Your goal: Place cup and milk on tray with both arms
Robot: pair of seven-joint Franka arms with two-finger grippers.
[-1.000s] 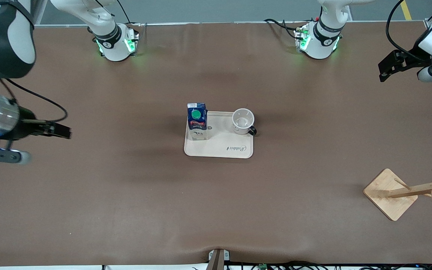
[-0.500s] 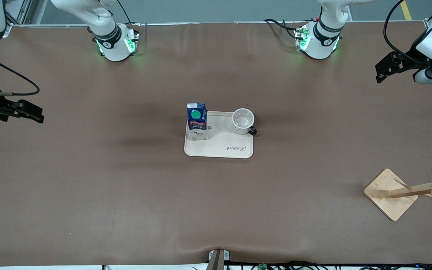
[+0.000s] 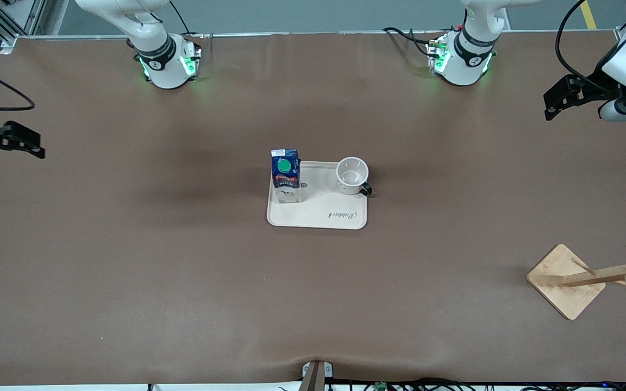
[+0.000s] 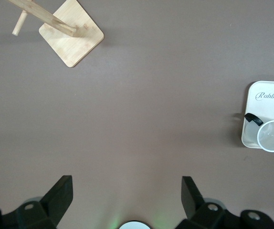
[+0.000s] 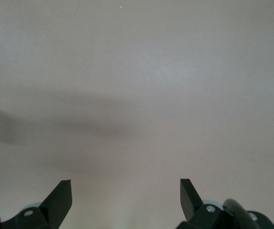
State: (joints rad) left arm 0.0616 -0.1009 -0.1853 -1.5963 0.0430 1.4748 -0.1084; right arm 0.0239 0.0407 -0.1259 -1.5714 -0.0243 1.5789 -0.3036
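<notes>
since a second ago the right gripper (image 3: 33, 150) has swung up and away toward the right arm's end of the table, and it now hangs over the brown top close to that edge; the left gripper (image 3: 555, 104) has shifted only a touch, up near the corner at the left arm's end by the robots' side. nothing on the tray has budged.

both claws are spread wide with nothing between them, as the wrist views show: the left gripper's fingers (image 4: 60, 193) stand apart over bare table, and so do the right gripper's fingers (image 5: 62, 195).

the milk (image 3: 286, 176) stands upright on the tray (image 3: 318, 214), in the tray's corner toward the right arm's end and farthest from the front camera. the cup (image 3: 352, 175) sits upright in the matching corner toward the left arm's end, handle poking out over the tray's edge. the tray itself lies about mid-table, well apart from both claws.

to my eye the placing is done and this is the pulling-back step; the next move calls for little more than parking both arms clear without brushing anything.

a wooden rack (image 3: 584, 278) stands upright near the front edge at the left arm's end, well apart from the tray.
</notes>
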